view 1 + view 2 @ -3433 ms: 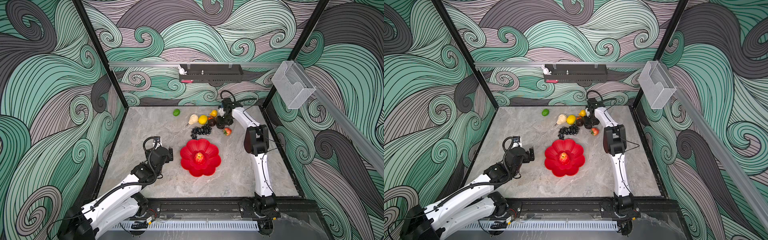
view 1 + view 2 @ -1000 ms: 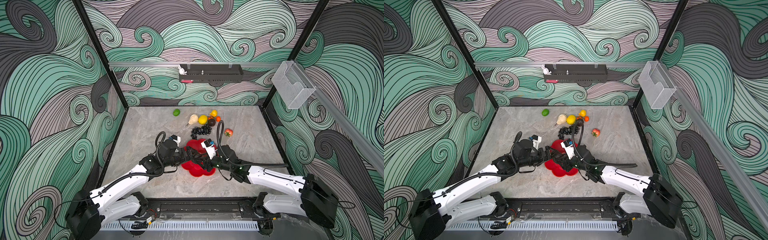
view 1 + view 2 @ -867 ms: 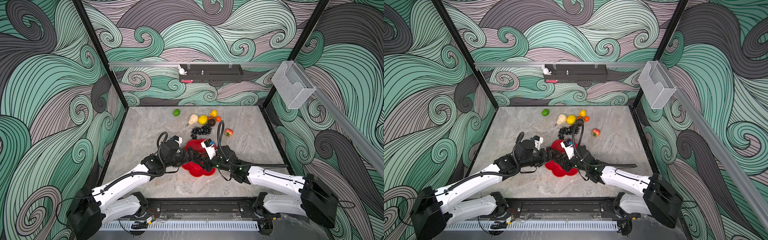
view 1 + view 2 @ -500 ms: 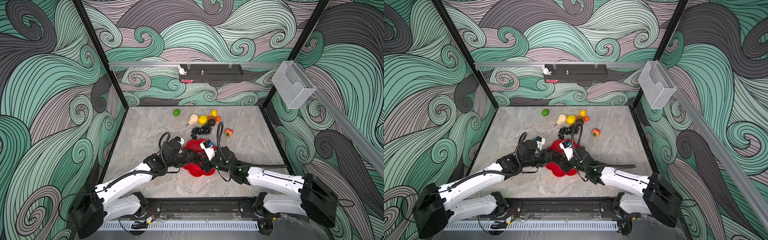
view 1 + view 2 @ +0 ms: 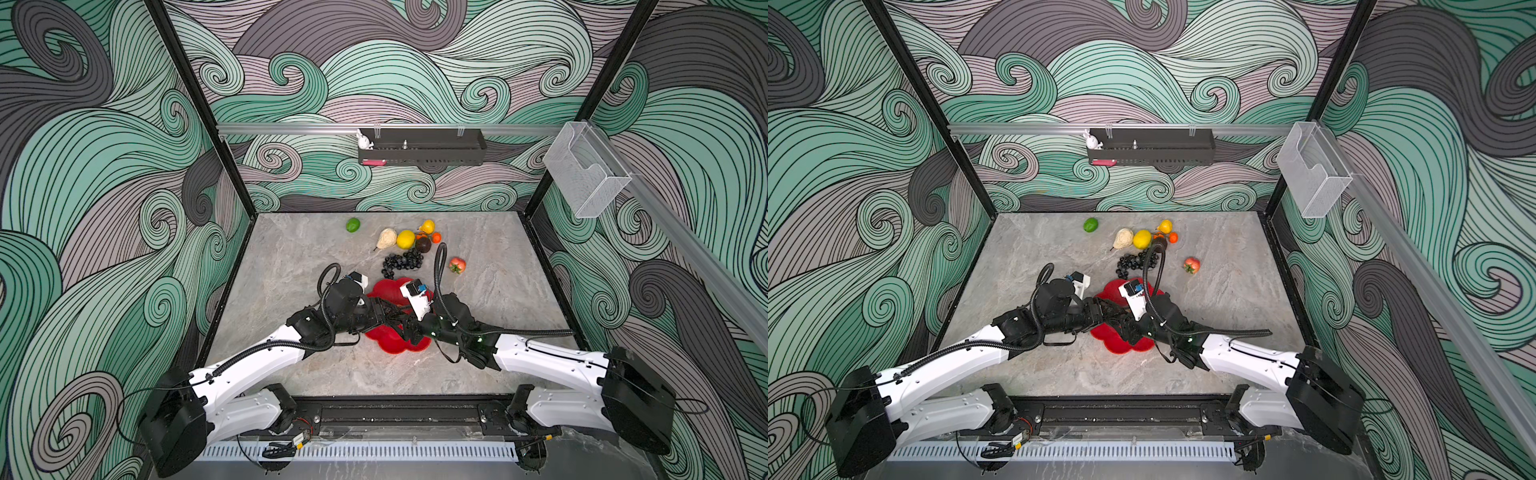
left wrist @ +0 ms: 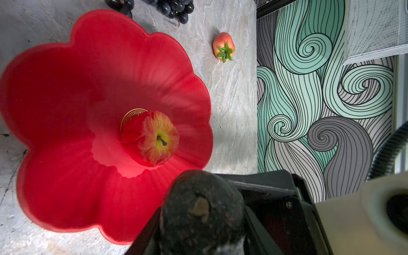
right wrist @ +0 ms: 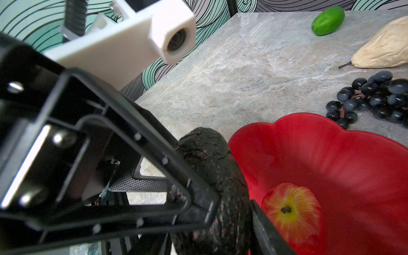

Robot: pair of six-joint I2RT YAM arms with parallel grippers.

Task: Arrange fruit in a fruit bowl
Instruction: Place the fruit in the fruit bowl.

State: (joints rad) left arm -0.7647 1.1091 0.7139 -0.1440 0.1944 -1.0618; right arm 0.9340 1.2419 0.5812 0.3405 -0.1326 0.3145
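The red fruit bowl (image 5: 394,345) sits mid-table with one red-and-yellow apple (image 6: 152,138) at its centre. Over the bowl's near rim, my left gripper (image 5: 387,315) and right gripper (image 5: 402,321) meet tip to tip on a dark, rough avocado (image 6: 201,209). In the left wrist view the avocado fills the space between the left jaws, which are shut on it. In the right wrist view the avocado (image 7: 212,159) lies against one right finger (image 7: 265,231). The left gripper's frame hides the other finger, so the right grip is unclear.
Loose fruit lies behind the bowl: black grapes (image 5: 402,262), a beige pear (image 5: 387,238), a lemon (image 5: 405,239), a smaller lemon (image 5: 427,226), a tangerine (image 5: 436,237) and a dark mangosteen (image 5: 423,244). A lime (image 5: 353,225) lies back left, a red fruit (image 5: 456,264) right.
The right arm brought the avocado from the back fruit to above the bowl. The left gripper moved in and its jaws closed round the avocado. Both arms have since barely shifted.
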